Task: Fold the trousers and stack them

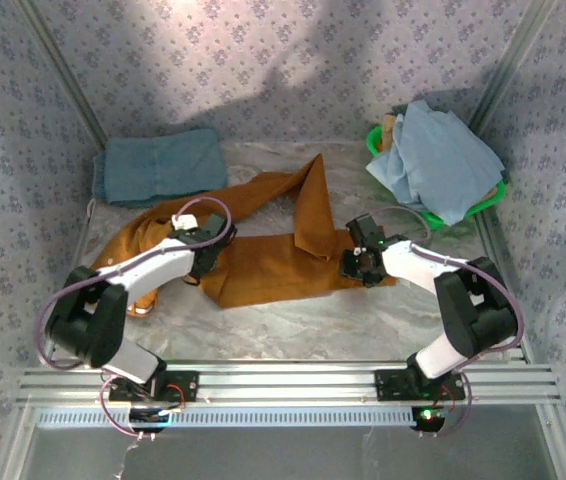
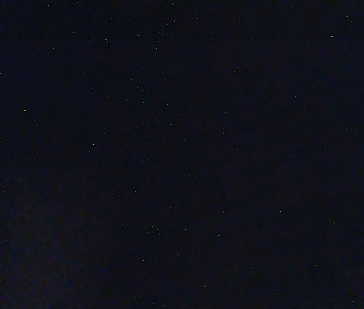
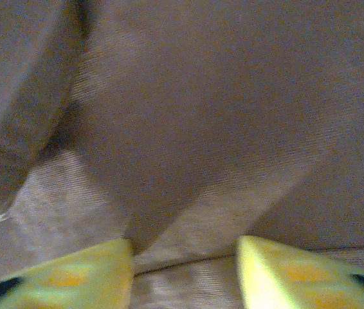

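Observation:
The rust-orange trousers (image 1: 263, 270) lie spread across the middle of the table, with one leg folded up toward the back. My left gripper (image 1: 195, 262) is holding up their left part. Its wrist view is black against the cloth, and it is shut on the trousers. My right gripper (image 1: 353, 265) is down on their right edge. In the right wrist view the yellow fingertips (image 3: 92, 273) stand apart on the trousers (image 3: 220, 129). The gripper (image 3: 183, 270) is open around a low fold of the cloth.
A folded grey-blue denim pair (image 1: 160, 165) lies at the back left. A green basket (image 1: 378, 140) at the back right holds a pale blue garment (image 1: 443, 160). Patterned walls close in both sides, and a metal rail (image 1: 283, 382) runs along the near edge.

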`<state>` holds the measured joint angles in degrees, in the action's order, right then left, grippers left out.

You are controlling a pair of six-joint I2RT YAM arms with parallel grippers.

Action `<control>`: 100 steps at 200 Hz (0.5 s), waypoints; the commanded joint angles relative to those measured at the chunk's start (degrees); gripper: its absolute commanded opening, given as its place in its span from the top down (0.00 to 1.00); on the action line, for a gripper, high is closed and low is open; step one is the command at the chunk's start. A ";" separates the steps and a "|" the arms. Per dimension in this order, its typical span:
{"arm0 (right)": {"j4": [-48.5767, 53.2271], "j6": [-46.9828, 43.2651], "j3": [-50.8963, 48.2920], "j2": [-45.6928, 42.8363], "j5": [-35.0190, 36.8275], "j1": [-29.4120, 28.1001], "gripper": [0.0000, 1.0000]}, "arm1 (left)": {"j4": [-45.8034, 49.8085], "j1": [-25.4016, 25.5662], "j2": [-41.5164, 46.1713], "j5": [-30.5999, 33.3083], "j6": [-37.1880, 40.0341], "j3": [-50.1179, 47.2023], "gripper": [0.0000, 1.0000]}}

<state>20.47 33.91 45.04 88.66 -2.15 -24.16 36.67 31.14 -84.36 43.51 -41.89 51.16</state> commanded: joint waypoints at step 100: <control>7.79 1.70 -5.93 -22.08 6.15 12.29 1.00 | 19.13 8.27 20.86 -19.64 12.87 14.17 1.00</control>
<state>23.66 34.76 40.91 71.07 1.41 -14.72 52.38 36.25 -64.93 35.20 -33.95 59.16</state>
